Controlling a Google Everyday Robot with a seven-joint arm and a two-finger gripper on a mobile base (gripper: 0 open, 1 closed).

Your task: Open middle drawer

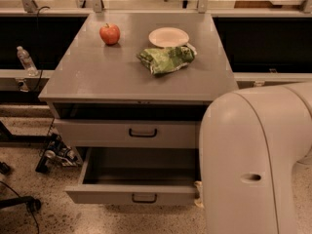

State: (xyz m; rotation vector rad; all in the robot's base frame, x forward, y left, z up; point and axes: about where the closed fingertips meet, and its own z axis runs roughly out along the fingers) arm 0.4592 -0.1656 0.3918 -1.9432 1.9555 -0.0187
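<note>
The grey cabinet [97,77] has a taller upper drawer front [97,134] with a bigger black handle [143,132]; it is shut. Below it the middle drawer [107,195], a low wide grey front with a small black pull handle [144,198], stands pulled out towards me, and its inside looks empty. The lowest drawer is out of view below it. My gripper is only just in view. The arm's big white housing [253,165] shows at the lower right, covering the right ends of both drawers.
On the cabinet top lie a red apple [109,33], a white plate [168,36] and a green crumpled bag [165,59]. A water bottle [25,60] stands on a ledge at the left. Cables and a small device [56,155] lie on the floor at the left.
</note>
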